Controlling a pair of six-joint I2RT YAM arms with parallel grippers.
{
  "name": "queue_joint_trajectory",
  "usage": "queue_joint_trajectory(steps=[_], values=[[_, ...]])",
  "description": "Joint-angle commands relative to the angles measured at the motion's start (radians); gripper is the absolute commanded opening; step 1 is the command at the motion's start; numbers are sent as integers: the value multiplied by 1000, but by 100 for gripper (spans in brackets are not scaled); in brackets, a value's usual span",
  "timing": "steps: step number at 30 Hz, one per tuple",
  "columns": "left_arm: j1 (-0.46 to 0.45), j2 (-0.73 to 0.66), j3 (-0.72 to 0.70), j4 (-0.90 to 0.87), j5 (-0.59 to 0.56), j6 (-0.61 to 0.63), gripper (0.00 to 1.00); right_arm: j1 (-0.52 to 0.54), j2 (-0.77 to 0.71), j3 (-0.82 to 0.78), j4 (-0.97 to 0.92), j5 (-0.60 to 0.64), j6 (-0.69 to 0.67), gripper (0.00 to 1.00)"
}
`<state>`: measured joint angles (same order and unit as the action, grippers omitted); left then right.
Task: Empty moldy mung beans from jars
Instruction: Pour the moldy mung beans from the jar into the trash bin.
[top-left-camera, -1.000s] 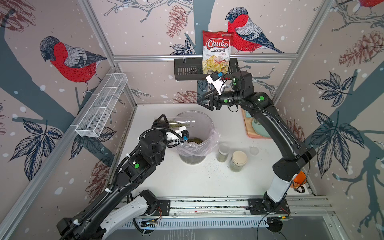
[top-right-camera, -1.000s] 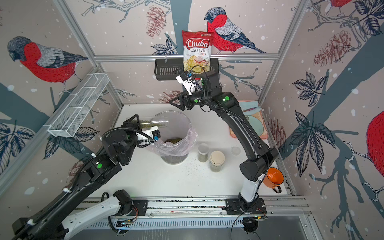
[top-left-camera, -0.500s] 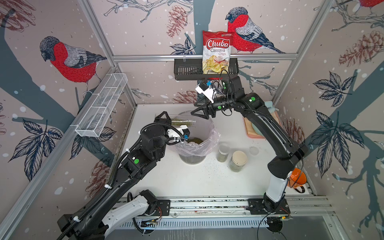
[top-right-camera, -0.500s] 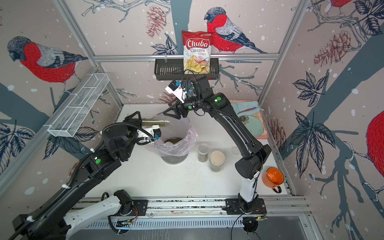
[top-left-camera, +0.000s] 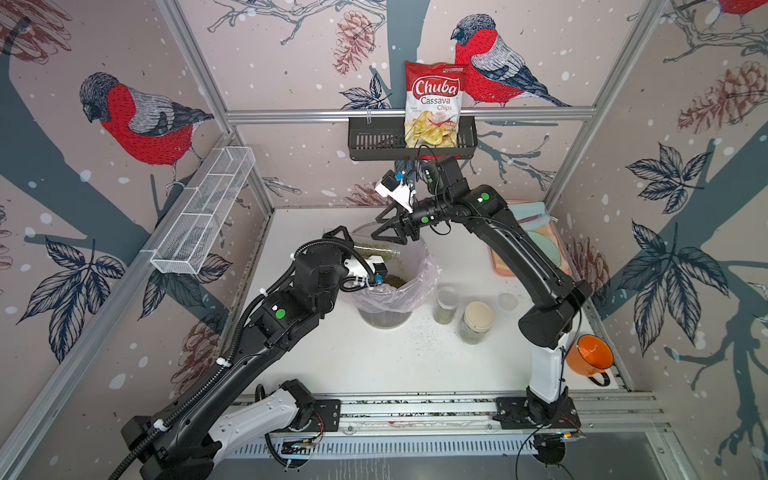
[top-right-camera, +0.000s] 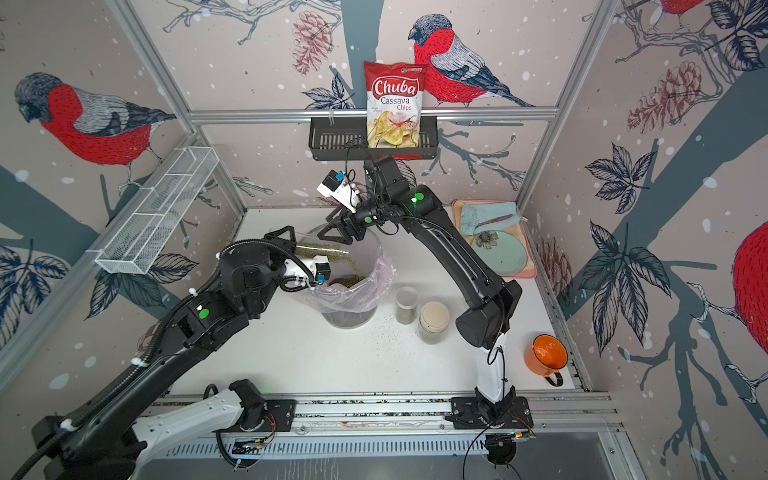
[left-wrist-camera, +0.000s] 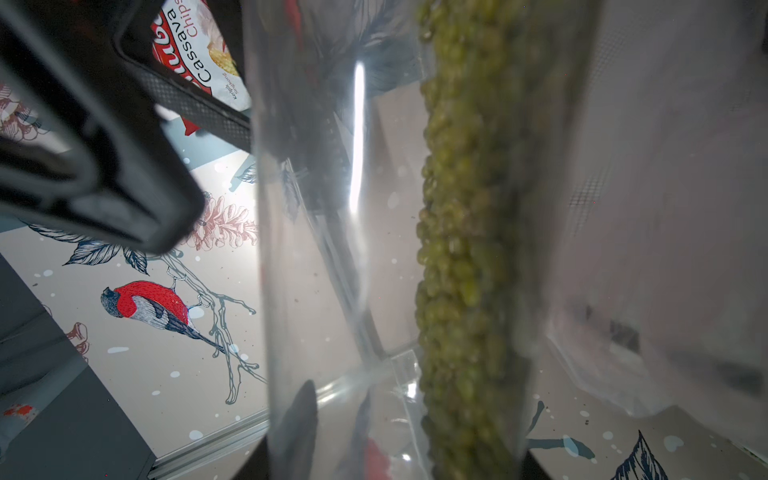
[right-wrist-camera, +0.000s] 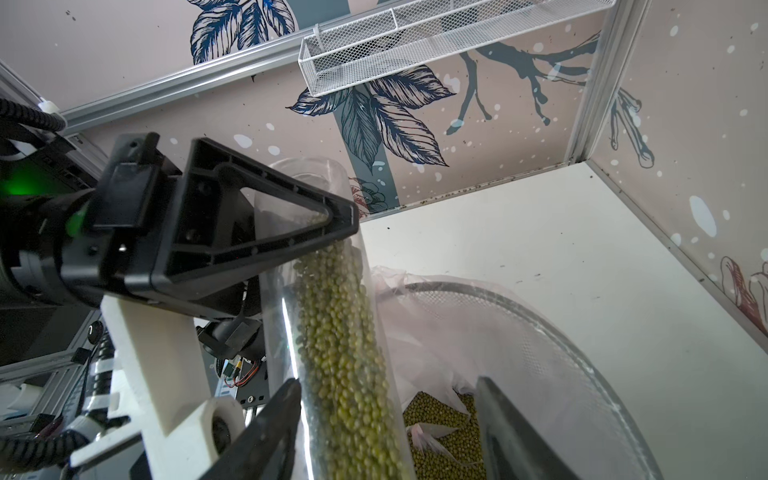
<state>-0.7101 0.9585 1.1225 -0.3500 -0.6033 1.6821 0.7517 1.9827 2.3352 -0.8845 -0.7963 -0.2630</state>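
Tall tube jar (top-left-camera: 374, 251) tipped over the lined bin (top-left-camera: 384, 318), mung beans (right-wrist-camera: 345, 353) at its mouth.

My left claw (top-left-camera: 347, 243) was clenched around the jar, which lay almost level with its open end above the bin. Beans were banked along its lower wall, and more lay heaped in the pink liner. My right claw (top-left-camera: 376, 227) hung at the jar's mouth end with jaws parted and one finger just beside the clear wall; I could not tell whether it touched. The short jar (top-left-camera: 445, 305) and the cream-lidded jar (top-left-camera: 478, 322) stood upright on the desk (top-left-camera: 353, 365) near the bin, stray grains scattered around them.
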Motion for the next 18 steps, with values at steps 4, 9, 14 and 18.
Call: queue_joint_trajectory(steps=[4,9,14,18], values=[[-1,3,5,20,0,17,40,22,-3,-6,-43,-6,-41,65],[0,-4,-4,10,1,14,40,42,-32,-67,-60,32,-79,65],[-2,-12,-10,9,4,11,40,54,-45,-88,-74,55,-101,65],[-3,-15,-10,9,2,12,39,67,-41,-81,-86,64,-113,65]])
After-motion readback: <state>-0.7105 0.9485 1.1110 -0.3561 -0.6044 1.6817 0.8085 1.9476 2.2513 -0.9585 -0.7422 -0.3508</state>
